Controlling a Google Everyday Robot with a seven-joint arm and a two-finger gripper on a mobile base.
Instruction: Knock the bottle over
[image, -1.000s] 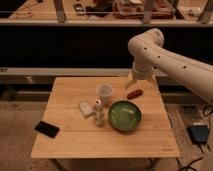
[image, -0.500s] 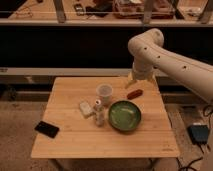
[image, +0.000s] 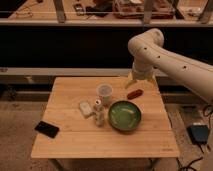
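The bottle (image: 99, 113) is small, slim and pale with a reddish cap. It stands upright near the middle of the wooden table (image: 75, 140), just in front of a wider white cup (image: 104, 93) and left of a green bowl (image: 124, 115). My gripper (image: 135, 81) hangs from the white arm above the table's back right part, right of the cup and well apart from the bottle.
A small whitish block (image: 85, 108) lies left of the bottle. A reddish oblong object (image: 134, 93) lies under the gripper. A black phone (image: 47, 129) lies at the table's left front. A dark shelf unit (image: 75, 45) runs behind the table.
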